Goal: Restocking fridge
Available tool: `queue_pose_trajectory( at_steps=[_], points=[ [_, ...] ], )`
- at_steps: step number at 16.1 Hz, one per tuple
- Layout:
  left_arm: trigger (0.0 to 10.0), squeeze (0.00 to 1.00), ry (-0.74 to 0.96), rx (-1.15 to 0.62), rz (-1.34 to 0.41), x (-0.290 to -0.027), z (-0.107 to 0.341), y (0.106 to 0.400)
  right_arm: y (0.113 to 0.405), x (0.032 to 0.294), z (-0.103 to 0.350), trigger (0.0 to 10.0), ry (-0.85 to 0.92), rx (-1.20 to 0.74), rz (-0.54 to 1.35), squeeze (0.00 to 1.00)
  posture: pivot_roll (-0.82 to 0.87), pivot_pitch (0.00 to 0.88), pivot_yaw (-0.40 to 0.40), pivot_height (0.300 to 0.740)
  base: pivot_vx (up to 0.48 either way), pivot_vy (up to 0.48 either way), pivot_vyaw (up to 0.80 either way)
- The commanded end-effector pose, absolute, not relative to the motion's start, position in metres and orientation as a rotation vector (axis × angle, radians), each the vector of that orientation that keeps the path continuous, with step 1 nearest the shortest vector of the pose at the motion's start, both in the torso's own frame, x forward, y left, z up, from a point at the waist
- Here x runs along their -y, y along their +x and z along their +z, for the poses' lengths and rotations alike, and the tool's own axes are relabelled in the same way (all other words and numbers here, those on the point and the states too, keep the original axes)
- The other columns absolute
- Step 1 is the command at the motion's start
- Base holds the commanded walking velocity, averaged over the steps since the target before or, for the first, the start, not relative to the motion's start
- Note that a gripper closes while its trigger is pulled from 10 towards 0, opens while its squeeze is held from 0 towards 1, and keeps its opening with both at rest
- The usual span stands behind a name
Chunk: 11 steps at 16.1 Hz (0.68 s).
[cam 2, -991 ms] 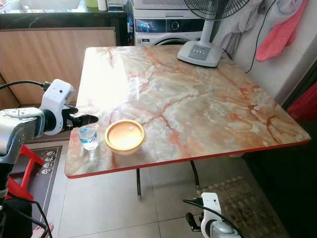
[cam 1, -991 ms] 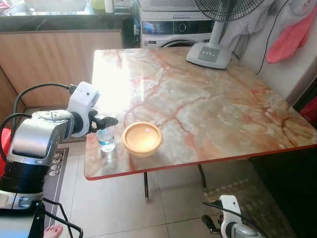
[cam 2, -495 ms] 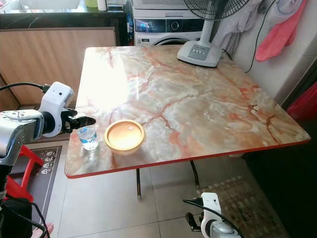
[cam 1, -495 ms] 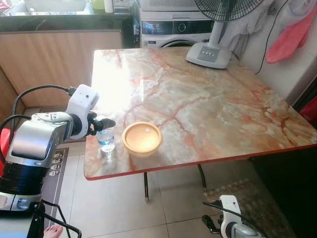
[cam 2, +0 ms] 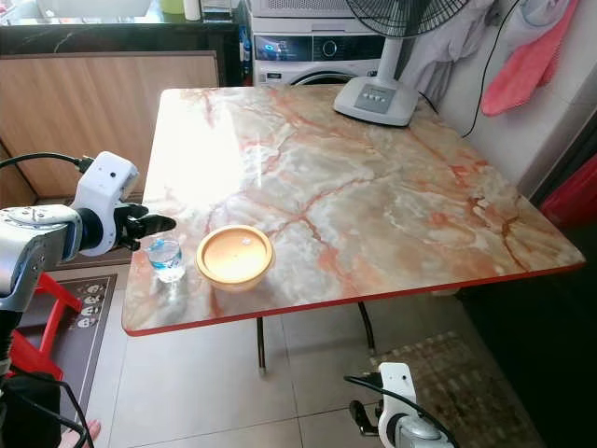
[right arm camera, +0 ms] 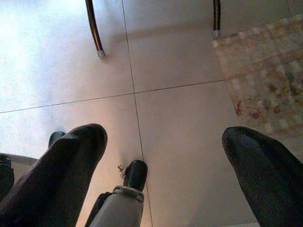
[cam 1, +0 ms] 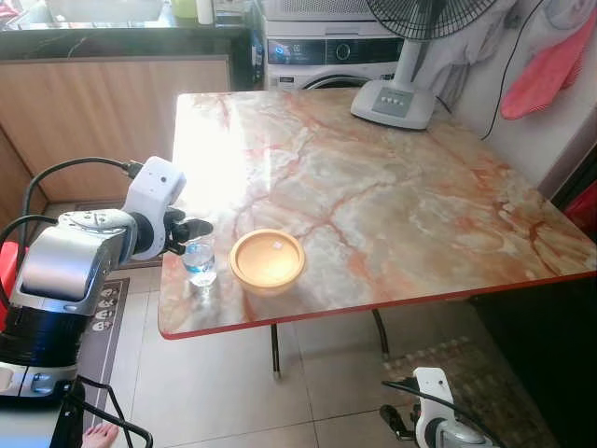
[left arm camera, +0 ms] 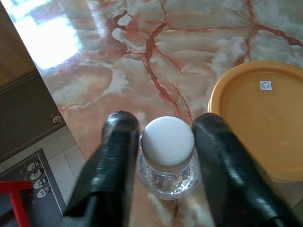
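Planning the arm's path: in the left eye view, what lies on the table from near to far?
Water bottle with the left gripper at its cap, beside the yellow bowl → bare marble table → fan base.

**Strong glare, sharp head views**

Daylight washes the tabletop (cam 1: pixel 373 187) with a white glare patch near its left edge. Both eye views are bright and crisp. In the wrist views the close black fingers (left arm camera: pixel 113 165) are soft-focused, and the floor (right arm camera: pixel 180 71) looks pale and unevenly lit.
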<state>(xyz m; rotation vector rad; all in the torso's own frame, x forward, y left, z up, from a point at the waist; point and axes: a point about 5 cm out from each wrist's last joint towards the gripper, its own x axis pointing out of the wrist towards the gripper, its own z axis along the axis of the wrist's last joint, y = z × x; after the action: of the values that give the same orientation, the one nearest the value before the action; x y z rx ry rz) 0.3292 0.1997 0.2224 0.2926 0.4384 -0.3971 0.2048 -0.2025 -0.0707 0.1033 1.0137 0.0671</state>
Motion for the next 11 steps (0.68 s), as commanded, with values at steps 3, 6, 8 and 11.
queue_pose_trajectory(
  at_steps=[3, 6, 8, 11],
  points=[
    [1.6, 0.0, 0.311, -0.438, -0.377, -0.2025, 0.2237, 0.329, 0.2026, 0.2038, -0.0717, 10.0, 0.103, -1.025, 0.07, 0.0, 0.18, 0.0, -0.071, 0.74, 0.0, 0.0, 0.0],
    [10.0, 0.0, 0.324, -0.437, -0.364, -0.2039, 0.2227, 0.3298, 0.2028, 0.2039, -0.0716, 10.0, 0.101, -1.025, 0.07, 0.0, 0.18, 0.0, -0.071, 0.74, 0.0, 0.0, 0.0],
    [10.0, 0.0, 0.341, -0.429, -0.338, -0.2065, 0.2233, 0.3317, 0.2028, 0.2039, -0.0716, 10.0, 0.101, -1.025, 0.069, 0.0, 0.18, 0.0, -0.072, 0.74, 0.0, 0.0, 0.0],
    [10.0, 0.96, 0.342, -0.426, -0.333, -0.2073, 0.2227, 0.3323, 0.2028, 0.204, -0.0716, 10.0, 0.101, -1.026, 0.068, 0.0, 0.18, 0.0, -0.072, 0.74, 0.0, 0.0, 0.0]
  ],
)
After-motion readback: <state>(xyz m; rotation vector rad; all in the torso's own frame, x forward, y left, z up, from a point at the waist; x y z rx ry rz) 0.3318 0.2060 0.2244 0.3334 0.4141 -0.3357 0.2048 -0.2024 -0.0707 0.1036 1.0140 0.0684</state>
